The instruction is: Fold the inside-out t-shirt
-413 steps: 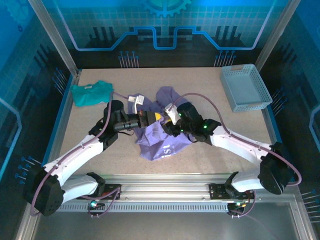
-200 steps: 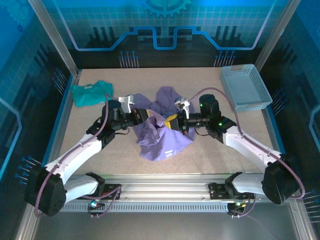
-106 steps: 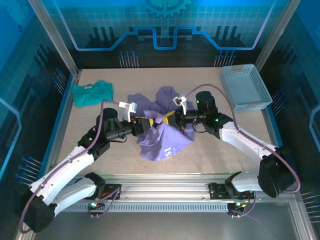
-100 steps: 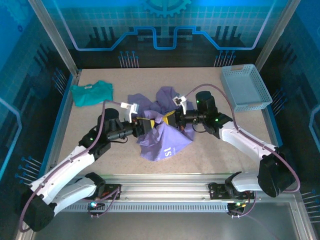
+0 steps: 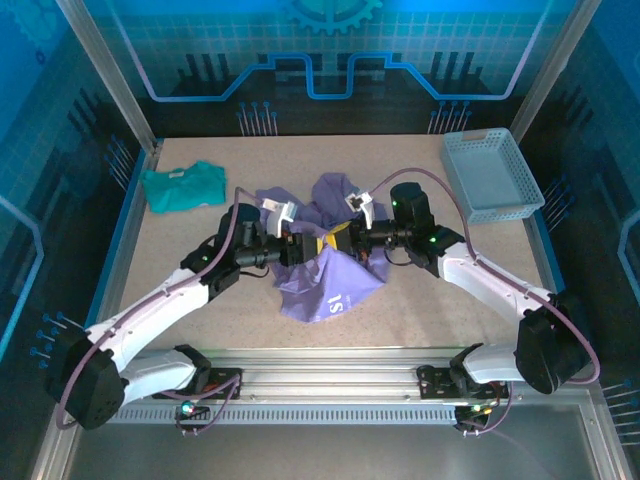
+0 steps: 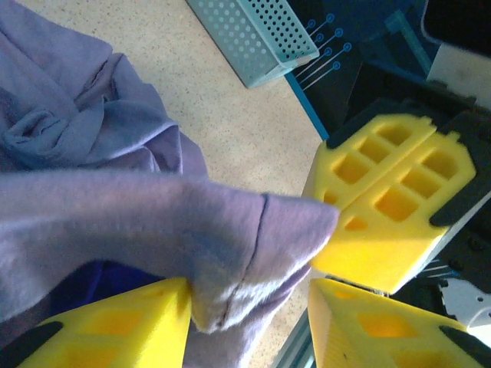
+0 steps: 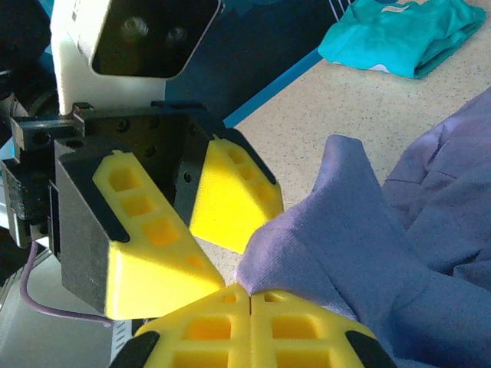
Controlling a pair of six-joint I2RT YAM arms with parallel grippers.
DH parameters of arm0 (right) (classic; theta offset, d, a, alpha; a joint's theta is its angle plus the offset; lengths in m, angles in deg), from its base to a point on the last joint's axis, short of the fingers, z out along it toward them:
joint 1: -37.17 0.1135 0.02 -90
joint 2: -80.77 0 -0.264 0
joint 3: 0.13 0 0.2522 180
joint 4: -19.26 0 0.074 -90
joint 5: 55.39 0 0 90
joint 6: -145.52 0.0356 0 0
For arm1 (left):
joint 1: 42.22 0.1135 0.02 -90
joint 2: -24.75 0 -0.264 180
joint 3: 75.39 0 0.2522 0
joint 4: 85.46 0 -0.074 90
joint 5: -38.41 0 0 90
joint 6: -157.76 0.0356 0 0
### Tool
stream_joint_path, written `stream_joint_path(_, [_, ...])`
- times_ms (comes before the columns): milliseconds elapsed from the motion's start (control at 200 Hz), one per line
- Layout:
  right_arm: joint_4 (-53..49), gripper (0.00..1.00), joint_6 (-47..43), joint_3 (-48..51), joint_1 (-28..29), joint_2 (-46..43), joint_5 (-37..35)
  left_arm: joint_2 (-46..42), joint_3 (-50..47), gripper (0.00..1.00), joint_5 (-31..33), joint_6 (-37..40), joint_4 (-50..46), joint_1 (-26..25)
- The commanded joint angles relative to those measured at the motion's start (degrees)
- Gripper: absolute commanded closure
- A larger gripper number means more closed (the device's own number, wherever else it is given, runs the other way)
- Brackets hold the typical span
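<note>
Far left of the table (image 5: 420, 300): folded teal shirt (image 5: 183, 187), flat, well apart from the work.

Left gripper (image 5: 300, 246): over the table centre, pointing right. Jaws stand apart. In its wrist view a raised fold of cloth passes between the yellow fingers (image 6: 115, 326) and rests against one of them; no pinch.

Inside-out t-shirt (image 5: 325, 285): lavender, crumpled in a heap at mid-table. Long axis runs roughly far to near. The broad bunched end lies toward the back, and the narrower end points at the front edge, bearing white lettering that runs along the same line. One ridge is lifted off the heap between the two grippers.

Right gripper (image 5: 337, 240): pointing left, nose to nose with the left one. Fingers pressed together on the tip of that raised fold.

Far right: pale blue perforated basket (image 5: 492, 176), near the table's back corner.
</note>
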Motion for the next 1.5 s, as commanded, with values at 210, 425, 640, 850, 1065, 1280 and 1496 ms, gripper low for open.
stream_joint_path(210, [-6.69, 1.00, -4.21, -2.15, 0.37, -1.54, -5.98, 3.13, 4.18, 0.96, -0.35, 2.42, 1.98, 0.03])
stream_joint_path(425, [-26.44, 0.86, -5.48, -8.16, 5.74, -1.43, -52.20, -0.22, 8.05, 1.00, 6.09, 2.08, -6.94, -4.48])
stream_joint_path(640, [-18.13, 0.68, -9.47, -0.60, 12.97, -10.17, -52.29, -0.27, 10.32, 1.00, 10.79, -2.54, -9.07, -5.61])
stream_joint_path(850, [-7.62, 0.53, -7.53, 9.72, 18.81, -16.91, -46.27, 1.31, 11.99, 1.00, 10.77, -3.75, -8.89, -5.60])
stream_joint_path(1065, [3.12, 0.36, -4.10, 9.40, 22.56, -8.83, -45.45, 0.94, 11.96, 1.00, 9.93, -4.62, -8.15, -5.63])
stream_joint_path(1280, [6.67, 0.75, -2.58, 6.84, 20.40, -3.37, -43.76, -0.62, 11.88, 1.00, 12.09, -3.83, -9.67, -5.22])
stream_joint_path(1496, [9.31, 0.93, -5.96, 10.28, 9.47, -6.97, -12.20, -1.23, 8.81, 1.00, 14.13, -6.16, -8.22, 1.08])
